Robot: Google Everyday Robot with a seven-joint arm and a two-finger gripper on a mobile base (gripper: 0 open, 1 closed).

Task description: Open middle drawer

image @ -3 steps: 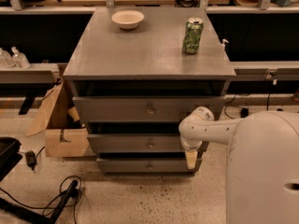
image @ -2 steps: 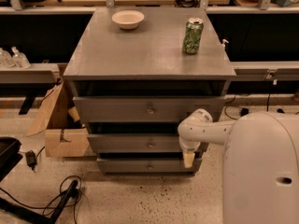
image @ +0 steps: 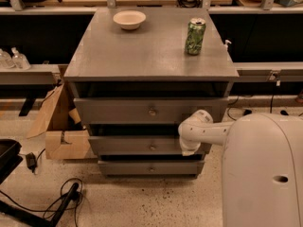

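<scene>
Your robot's white arm (image: 210,131) reaches across the front of the grey cabinet (image: 142,51). Its tool (image: 190,149) sits at the right end of the middle drawer (image: 128,145), the second of the cabinet's three fronts, right of its small knob. You cannot tell whether the tool is clamped or released. On the cabinet's top surface stand a white bowl (image: 129,19) and a green can (image: 195,36).
</scene>
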